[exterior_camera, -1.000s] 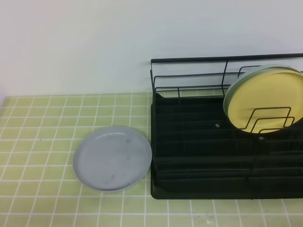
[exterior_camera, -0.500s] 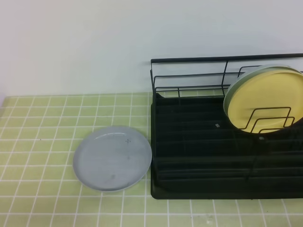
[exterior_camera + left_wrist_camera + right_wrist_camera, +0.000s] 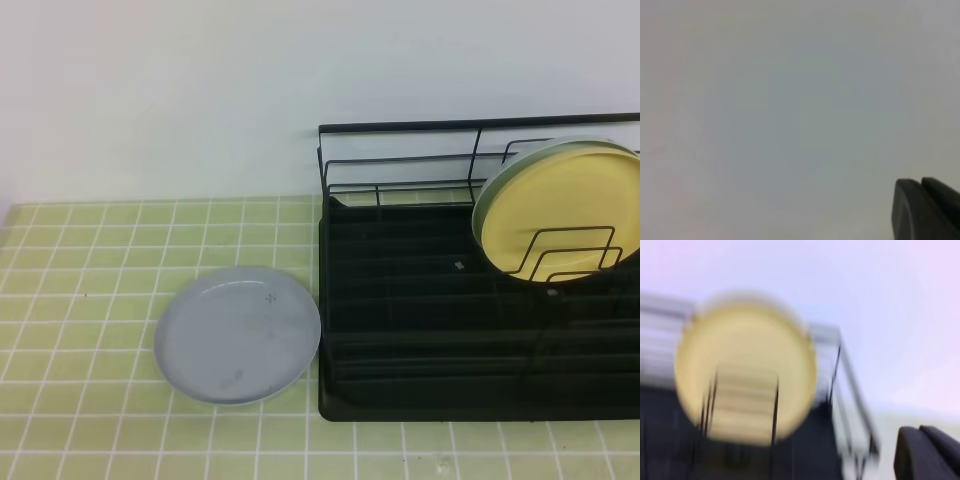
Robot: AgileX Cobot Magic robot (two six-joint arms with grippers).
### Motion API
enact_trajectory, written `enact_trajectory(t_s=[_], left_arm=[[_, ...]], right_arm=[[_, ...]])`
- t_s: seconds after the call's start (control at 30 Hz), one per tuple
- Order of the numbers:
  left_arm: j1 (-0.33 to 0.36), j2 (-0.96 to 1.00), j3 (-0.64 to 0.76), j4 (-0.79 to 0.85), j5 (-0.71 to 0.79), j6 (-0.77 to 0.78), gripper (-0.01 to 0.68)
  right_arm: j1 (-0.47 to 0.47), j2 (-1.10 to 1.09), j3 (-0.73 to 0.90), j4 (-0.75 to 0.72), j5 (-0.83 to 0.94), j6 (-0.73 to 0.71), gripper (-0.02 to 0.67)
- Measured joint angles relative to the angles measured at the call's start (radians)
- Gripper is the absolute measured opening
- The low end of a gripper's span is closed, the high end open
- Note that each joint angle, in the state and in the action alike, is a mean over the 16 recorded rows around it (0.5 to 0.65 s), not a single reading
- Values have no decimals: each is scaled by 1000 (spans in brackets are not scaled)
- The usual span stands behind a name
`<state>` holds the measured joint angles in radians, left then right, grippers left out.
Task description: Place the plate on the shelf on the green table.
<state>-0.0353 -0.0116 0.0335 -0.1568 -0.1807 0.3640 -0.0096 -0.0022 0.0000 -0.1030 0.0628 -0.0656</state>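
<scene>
A: Now, how are the jaws set on each side?

B: Both pairs are closed, and nothing is gripped in either. Of the left gripper (image 3: 927, 210) only a dark tip is seen, at the lower right corner of its wrist view, with a plain pale surface filling the rest. The right gripper (image 3: 930, 452) is shown the same way, as a dark tip at the lower right corner of its own view.

A: What is seen beyond the right gripper?

B: A yellow plate (image 3: 745, 367) is seen, heavily blurred, standing among thin dark wires. Behind and beside it the shelf (image 3: 850, 405) is made out as pale and dark streaks; no finer detail can be told.

A: And the plate of the task?

B: The plate (image 3: 238, 335) is laid flat on the green table (image 3: 80, 300), face up, to the left of the shelf (image 3: 420, 330). Its right edge is placed just beside the black tray base; whether the two touch cannot be told. No gripper is seen in the high view.

A: How is the shelf filled?

B: The yellow plate (image 3: 560, 210) is propped on edge at the back right, tilted, with its face turned forward between the wire dividers. The wires and tray to its left are seen bare.
</scene>
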Motion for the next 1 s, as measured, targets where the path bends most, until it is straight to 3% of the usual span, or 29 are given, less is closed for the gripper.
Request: enact_trajectory(t_s=[0.33,0.53,0.73,1.0], left_arm=[[0,0,2,0,-194,-38,0],[0,0,-28,5,-215,-88,0],[0,1,-126,9,-85,-126,0],[0,14,-306,-14,257,-134,0]], right_arm=[[0,0,0,-7,-464,8,-3],[0,0,0,-9,-601,12,-3],[0,1,-40,-16,-512,12,-3],[0,5,-174,-30,-150,10,-3]])
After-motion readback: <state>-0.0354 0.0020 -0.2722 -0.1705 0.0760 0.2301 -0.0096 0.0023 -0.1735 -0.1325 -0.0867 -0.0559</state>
